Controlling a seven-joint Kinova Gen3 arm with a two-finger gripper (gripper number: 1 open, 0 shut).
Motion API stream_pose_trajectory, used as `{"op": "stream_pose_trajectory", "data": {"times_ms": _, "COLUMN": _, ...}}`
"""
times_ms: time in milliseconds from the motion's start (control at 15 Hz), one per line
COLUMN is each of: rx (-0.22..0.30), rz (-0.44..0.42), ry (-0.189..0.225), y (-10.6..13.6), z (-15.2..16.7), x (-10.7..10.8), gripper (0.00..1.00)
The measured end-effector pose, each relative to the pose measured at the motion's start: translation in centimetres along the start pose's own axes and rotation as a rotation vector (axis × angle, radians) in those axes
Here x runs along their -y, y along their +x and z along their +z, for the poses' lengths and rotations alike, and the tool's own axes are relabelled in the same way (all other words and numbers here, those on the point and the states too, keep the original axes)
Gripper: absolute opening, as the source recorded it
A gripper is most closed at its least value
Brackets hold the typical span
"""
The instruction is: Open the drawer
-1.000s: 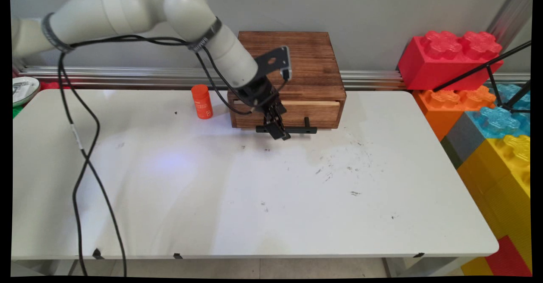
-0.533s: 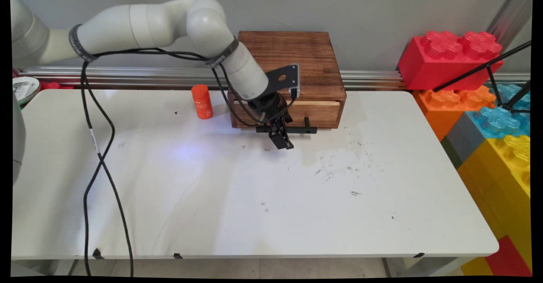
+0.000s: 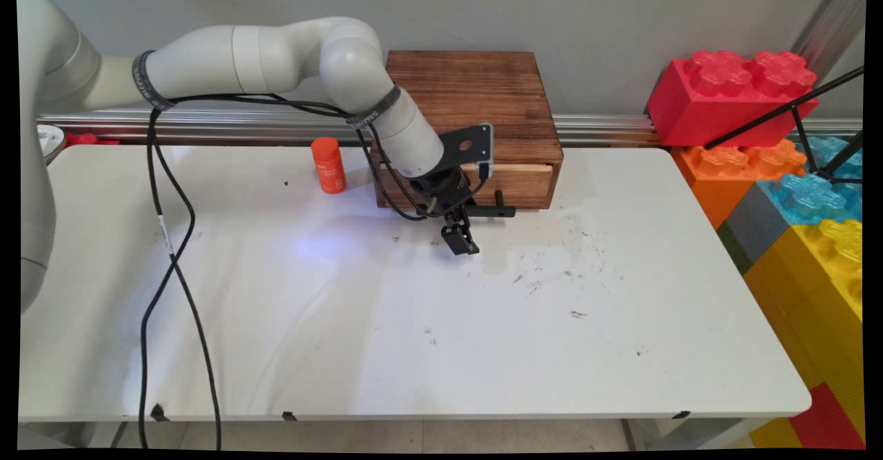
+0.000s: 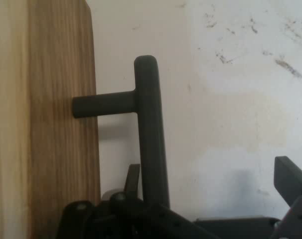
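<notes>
Pincer (image 3: 461, 239) spread wide, holding nothing, low over the desk (image 3: 414, 322) by the drawer handle (image 4: 150, 134) of the wooden box (image 3: 469, 101). One finger (image 4: 290, 179) sits off the bar over bare desk. Orange bottle (image 3: 328, 165) stands left of the box, apart.

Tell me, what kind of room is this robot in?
Probably a robot lab or test room. A white robot arm with hanging cables works at a scuffed white table, with a wooden drawer box and giant toy building bricks nearby.
</notes>
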Motion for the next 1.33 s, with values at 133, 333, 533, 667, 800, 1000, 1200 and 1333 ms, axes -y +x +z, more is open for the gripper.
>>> {"op": "stream_pose_trajectory", "data": {"times_ms": 133, "rx": 0.002, "rz": -0.005, "ry": 0.003, "y": 0.0, "z": 0.5, "x": -0.1, "gripper": 1.0}}
{"op": "stream_pose_trajectory", "data": {"times_ms": 333, "rx": 0.007, "rz": -0.015, "ry": 0.013, "y": -0.1, "z": 1.0, "x": -0.2, "gripper": 1.0}}
{"op": "stream_pose_trajectory", "data": {"times_ms": 533, "rx": 0.007, "rz": -0.025, "ry": 0.02, "y": 0.0, "z": 1.5, "x": -0.3, "gripper": 1.0}}
{"op": "stream_pose_trajectory", "data": {"times_ms": 667, "rx": 0.006, "rz": -0.033, "ry": 0.023, "y": 0.2, "z": 1.6, "x": -0.5, "gripper": 1.0}}
{"op": "stream_pose_trajectory", "data": {"times_ms": 800, "rx": 0.003, "rz": -0.038, "ry": 0.023, "y": 0.4, "z": 1.6, "x": -0.9, "gripper": 1.0}}
{"op": "stream_pose_trajectory", "data": {"times_ms": 1000, "rx": -0.001, "rz": -0.042, "ry": 0.018, "y": 0.7, "z": 1.5, "x": -1.6, "gripper": 1.0}}
{"op": "stream_pose_trajectory", "data": {"times_ms": 1200, "rx": -0.007, "rz": -0.045, "ry": 0.008, "y": 1.0, "z": 1.2, "x": -2.7, "gripper": 1.0}}
{"op": "stream_pose_trajectory", "data": {"times_ms": 1333, "rx": -0.01, "rz": -0.044, "ry": 0.003, "y": 1.1, "z": 1.0, "x": -3.4, "gripper": 1.0}}
